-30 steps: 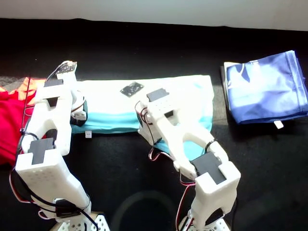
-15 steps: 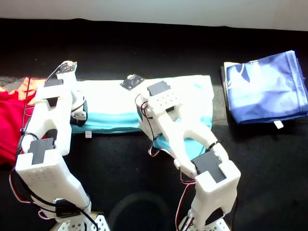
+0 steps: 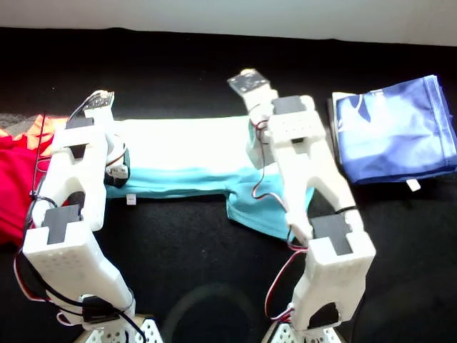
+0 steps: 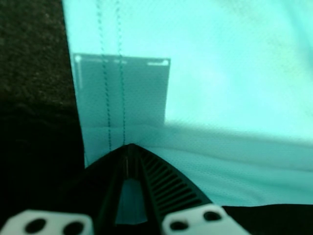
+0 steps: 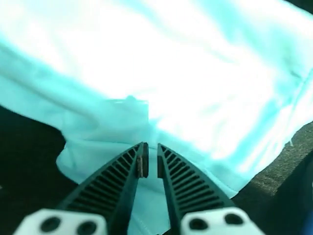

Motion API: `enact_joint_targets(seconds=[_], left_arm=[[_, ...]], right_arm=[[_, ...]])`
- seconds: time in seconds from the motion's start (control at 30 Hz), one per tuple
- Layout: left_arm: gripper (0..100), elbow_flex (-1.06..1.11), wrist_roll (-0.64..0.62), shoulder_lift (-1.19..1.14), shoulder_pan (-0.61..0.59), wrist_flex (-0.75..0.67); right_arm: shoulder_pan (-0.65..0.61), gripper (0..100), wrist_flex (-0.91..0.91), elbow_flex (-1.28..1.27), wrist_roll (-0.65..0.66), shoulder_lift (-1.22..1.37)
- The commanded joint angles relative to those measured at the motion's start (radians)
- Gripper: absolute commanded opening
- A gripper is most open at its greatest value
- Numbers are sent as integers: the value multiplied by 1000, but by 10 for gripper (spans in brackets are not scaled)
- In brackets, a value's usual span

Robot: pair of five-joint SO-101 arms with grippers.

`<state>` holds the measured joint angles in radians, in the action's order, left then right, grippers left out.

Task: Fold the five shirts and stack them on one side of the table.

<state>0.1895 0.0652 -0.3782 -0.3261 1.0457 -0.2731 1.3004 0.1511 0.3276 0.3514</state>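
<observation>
A turquoise shirt [image 3: 178, 153] lies spread in a long band across the middle of the black table, with one sleeve [image 3: 257, 214] hanging toward the front. My left gripper [image 3: 118, 171] sits at the shirt's left end, shut on the hem [image 4: 122, 142] beside a rectangular shadow [image 4: 122, 93]. My right gripper [image 3: 258, 146] hovers over the shirt's right part. In the right wrist view its fingers [image 5: 139, 166] stand a narrow gap apart, with nothing between them and the cloth [image 5: 195, 73] below. A folded blue shirt [image 3: 396, 128] lies at the right side.
A red shirt [image 3: 18, 179] lies crumpled at the left edge, behind the left arm. A small white tag [image 3: 131, 199] rests on the table in front of the turquoise shirt. The front of the table between the arm bases is bare black cloth.
The right arm has swung toward the shirt's far edge and a little to the right, uncovering the front sleeve. The left arm and the shirt's left end have stayed put.
</observation>
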Motion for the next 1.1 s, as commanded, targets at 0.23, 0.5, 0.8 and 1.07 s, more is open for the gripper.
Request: enact_joint_targets(seconds=[0.23,0.5,0.8,1.07], left_arm=[[9,2,6,-8,-5,-40],[9,2,6,-8,-5,-40],[9,2,6,-8,-5,-40],[9,2,6,-8,-5,-40]], right_arm=[[137,5,-166,154,3,288],[166,5,58,409,5,355],[133,5,467,819,14,355],[19,5,464,568,5,150]])
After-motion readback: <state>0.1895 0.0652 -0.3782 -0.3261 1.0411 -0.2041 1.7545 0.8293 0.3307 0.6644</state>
